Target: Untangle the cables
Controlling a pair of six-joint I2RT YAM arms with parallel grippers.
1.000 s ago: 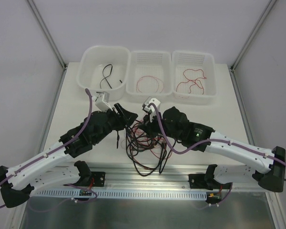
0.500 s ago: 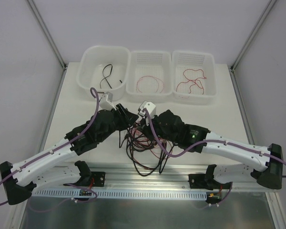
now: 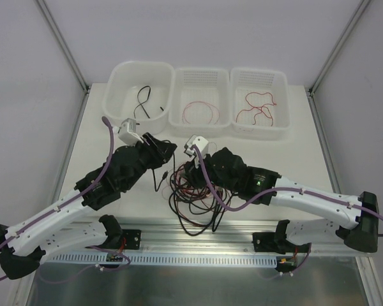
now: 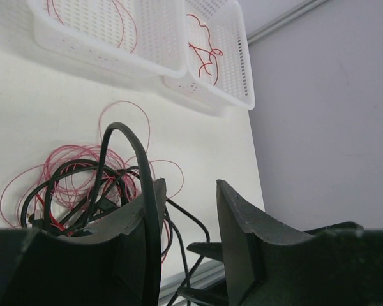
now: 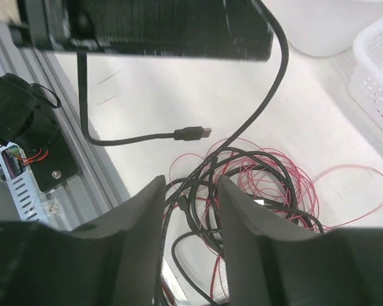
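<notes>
A tangle of black and red cables lies on the table near the front middle; it also shows in the left wrist view and the right wrist view. My left gripper is just left of the tangle with its jaws apart. One black cable arcs up from the pile and runs along the inner face of one finger. Its plug end hangs free over the table. My right gripper is open directly above the tangle, with nothing between its jaws.
Three white containers stand at the back: a tub with a black cable, a middle basket with a fine red cable, and a right basket with a red cable. A metal rail runs along the front edge.
My left gripper has barely moved, staying just left of the tangle, with a black cable end still hanging free. My right gripper stayed over the tangle.
</notes>
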